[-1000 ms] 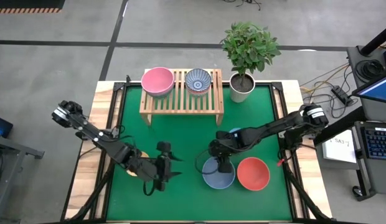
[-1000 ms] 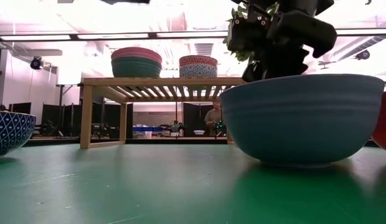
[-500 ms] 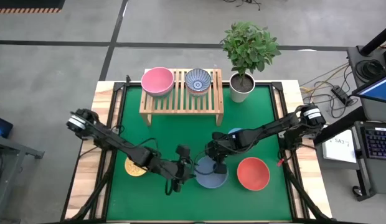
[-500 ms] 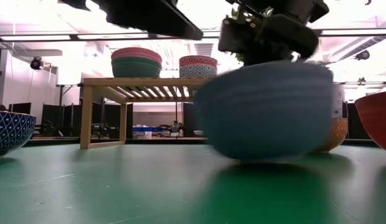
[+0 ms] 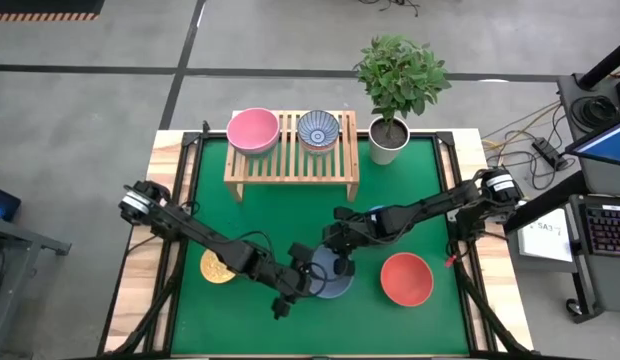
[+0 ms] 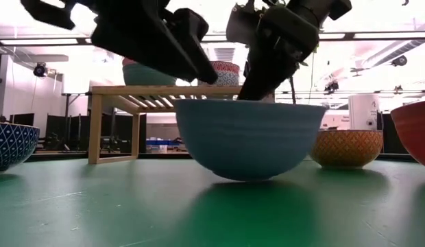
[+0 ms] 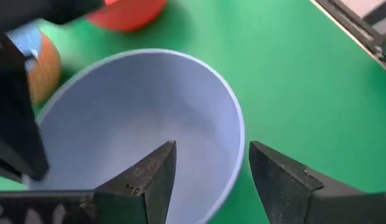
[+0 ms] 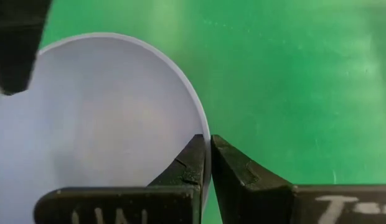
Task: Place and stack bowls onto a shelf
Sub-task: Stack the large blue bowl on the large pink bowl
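Blue-grey bowl (image 5: 330,276): we find it upright on the green mat (image 5: 290,215), near the front and about mid-table, well apart from the shelf (image 5: 291,160).

Right gripper (image 8: 205,163): its fingers are pinched on the bowl's rim, one inside the wall and one outside, on the side toward the red bowl (image 5: 406,279).

Left gripper (image 7: 208,171): its fingers are spread apart, straddling the opposite rim but not yet closed on it, as far as we can judge.

How it will handle: we judge the bowl rigid, smooth and thin-walled, probably light; a glossy rim could slip or tilt in a single pinch. We would grip the rim squarely, finger well down the wall, and keep the bowl level.

Shelf so far: a pink bowl (image 5: 253,130) and a blue-white patterned bowl (image 5: 318,130) sit on the slats.

What the low view adds: it shows a teal bowl (image 6: 140,73) nested beneath the pink one, which we cannot see from above, and the blue-grey bowl's base resting on the mat.

What the high view adds: it lays out the yellow bowl (image 5: 216,268) under the left arm and the white plant pot (image 5: 388,140) just beside the shelf's end.

What the wrist views add: only they show us the finger states plainly.
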Motion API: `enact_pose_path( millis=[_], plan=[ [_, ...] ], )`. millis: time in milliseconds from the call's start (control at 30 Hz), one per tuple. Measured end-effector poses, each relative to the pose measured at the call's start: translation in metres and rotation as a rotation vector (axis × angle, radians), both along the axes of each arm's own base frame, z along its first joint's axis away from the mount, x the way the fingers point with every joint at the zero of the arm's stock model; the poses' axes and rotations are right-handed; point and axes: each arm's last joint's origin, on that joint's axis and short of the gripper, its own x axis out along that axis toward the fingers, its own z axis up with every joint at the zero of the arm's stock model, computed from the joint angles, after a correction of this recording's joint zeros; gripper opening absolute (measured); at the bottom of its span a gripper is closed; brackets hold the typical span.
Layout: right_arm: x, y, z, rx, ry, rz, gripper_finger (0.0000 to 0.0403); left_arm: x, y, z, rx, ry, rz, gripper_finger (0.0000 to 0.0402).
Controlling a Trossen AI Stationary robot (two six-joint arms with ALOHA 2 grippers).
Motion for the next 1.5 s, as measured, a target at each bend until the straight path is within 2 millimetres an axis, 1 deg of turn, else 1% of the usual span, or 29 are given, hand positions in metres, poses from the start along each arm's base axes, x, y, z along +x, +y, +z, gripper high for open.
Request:
enact_pose_path(
  millis=[133, 600, 700, 767, 833, 867, 1067, 1133, 1200, 1400, 1500],
  plan=[
    [0.002, 0.000, 0.005, -0.001, -0.016, 0.003, 0.0013, 0.000, 0.001, 0.000, -0.033, 0.035, -0.002, 0.0172],
    [0.003, 0.000, 0.009, 0.028, -0.024, -0.026, 0.0013, 0.008, 0.008, -0.024, -0.054, 0.115, 0.015, 0.0156],
    [0.003, 0.000, 0.009, 0.035, -0.023, -0.028, 0.0013, 0.008, 0.008, -0.024, -0.055, 0.115, 0.014, 0.0125],
    [0.003, 0.000, 0.009, 0.034, -0.024, -0.030, 0.0013, 0.008, 0.008, -0.023, -0.052, 0.128, 0.011, 0.0086],
    [0.003, 0.000, 0.009, 0.032, -0.028, -0.033, 0.0013, 0.008, 0.008, -0.021, -0.046, 0.138, 0.008, 0.0035],
    [0.004, -0.001, 0.009, 0.032, -0.032, -0.035, 0.0013, 0.008, 0.008, -0.020, -0.043, 0.142, 0.004, 0.0019],
    [0.004, -0.002, 0.011, 0.041, -0.037, -0.033, 0.0017, 0.012, 0.005, -0.006, -0.028, 0.162, -0.033, 0.0005],
    [0.003, -0.002, 0.014, 0.047, -0.046, -0.031, 0.0031, 0.013, 0.004, 0.000, -0.024, 0.171, -0.039, 0.0003],
    [0.002, -0.001, 0.018, 0.069, -0.051, -0.016, 0.0055, 0.014, 0.003, 0.003, -0.018, 0.176, -0.044, 0.0002],
    [-0.001, -0.001, 0.024, 0.100, -0.067, -0.023, 0.0145, 0.014, 0.003, 0.006, -0.003, 0.183, -0.051, 0.0001],
    [-0.003, -0.001, 0.030, 0.108, -0.082, -0.020, 0.0179, 0.012, 0.003, 0.008, 0.006, 0.192, -0.056, 0.0000]
  ],
)
